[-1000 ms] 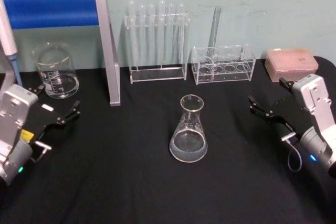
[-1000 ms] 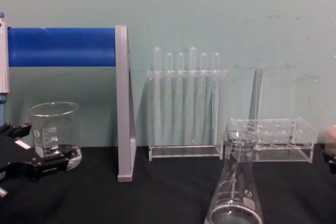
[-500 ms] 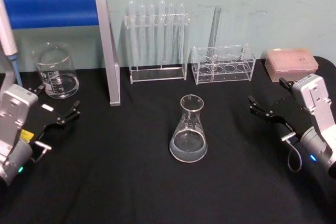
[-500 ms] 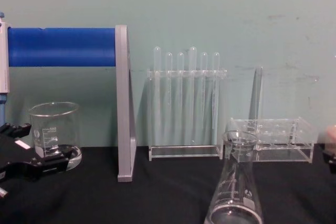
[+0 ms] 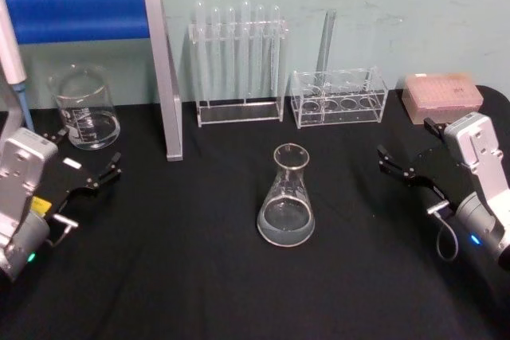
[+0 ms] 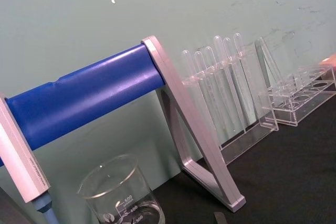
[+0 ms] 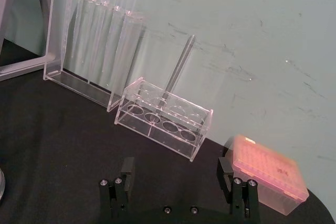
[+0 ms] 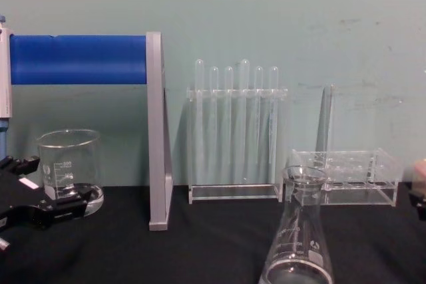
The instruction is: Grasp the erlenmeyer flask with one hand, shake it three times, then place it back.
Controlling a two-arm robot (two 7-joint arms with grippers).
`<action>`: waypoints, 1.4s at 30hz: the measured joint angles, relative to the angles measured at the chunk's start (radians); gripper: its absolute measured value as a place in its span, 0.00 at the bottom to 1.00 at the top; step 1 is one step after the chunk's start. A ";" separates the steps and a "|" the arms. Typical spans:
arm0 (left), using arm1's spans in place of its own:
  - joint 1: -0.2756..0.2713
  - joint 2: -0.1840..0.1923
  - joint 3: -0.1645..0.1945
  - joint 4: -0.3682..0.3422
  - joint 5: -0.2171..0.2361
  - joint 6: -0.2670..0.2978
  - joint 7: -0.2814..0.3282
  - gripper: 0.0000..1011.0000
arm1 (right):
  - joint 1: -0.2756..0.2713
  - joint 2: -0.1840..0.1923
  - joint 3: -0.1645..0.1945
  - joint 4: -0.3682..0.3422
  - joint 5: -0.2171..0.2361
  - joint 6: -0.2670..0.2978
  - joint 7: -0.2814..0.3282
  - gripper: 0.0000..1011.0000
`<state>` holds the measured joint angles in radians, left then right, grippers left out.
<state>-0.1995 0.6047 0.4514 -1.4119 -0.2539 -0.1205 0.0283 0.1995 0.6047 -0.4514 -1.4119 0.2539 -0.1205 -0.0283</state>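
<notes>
Between the two black fingers (image 7: 126, 170) of the right gripper (image 5: 408, 145) I see only bare black cloth. They are spread wide and hold nothing. The gripper hangs low over the right side of the table (image 5: 199, 284), pointing inward. The left gripper (image 5: 84, 153) mirrors it on the far left, also spread wide and empty, just in front of the beaker (image 5: 84, 109).

Nothing has changed over the last second. Both arms sit where they were, and the erlenmeyer flask (image 5: 287, 201) has not stirred. It stands upright on its wide base near the middle of the table, between the two grippers and well apart from each. I take that to mean the task has not really begun, with the reach, the grasp and all three shakes still ahead of me.

Either hand could go, but I judge the right has the easier run, with open cloth between it and the flask's neck. The left would start close to the beaker and to the grey post of the blue-barred stand (image 5: 163, 77).

Behind the flask, against the wall, stand the tall test tube rack (image 5: 239, 61) and a low rack (image 5: 339, 99) with a single tube. A pink tip box (image 5: 442, 93) lies behind the right gripper. None of them blocks the approach. Even so, I would lift well clear before shaking, so the swing stays short of the glassware.
</notes>
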 joint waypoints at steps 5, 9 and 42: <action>0.000 0.000 0.000 0.000 0.000 0.000 0.000 0.99 | 0.000 0.000 0.000 0.000 0.000 0.000 0.000 0.99; 0.000 0.000 0.000 0.000 0.000 0.000 0.000 0.99 | -0.002 -0.001 0.003 0.000 0.000 0.000 0.003 0.99; 0.000 0.000 0.000 0.000 0.000 0.000 0.000 0.99 | -0.196 0.030 0.109 -0.235 0.178 0.037 0.260 0.99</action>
<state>-0.1995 0.6047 0.4514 -1.4119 -0.2539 -0.1205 0.0283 0.0040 0.6343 -0.3424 -1.6470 0.4323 -0.0832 0.2320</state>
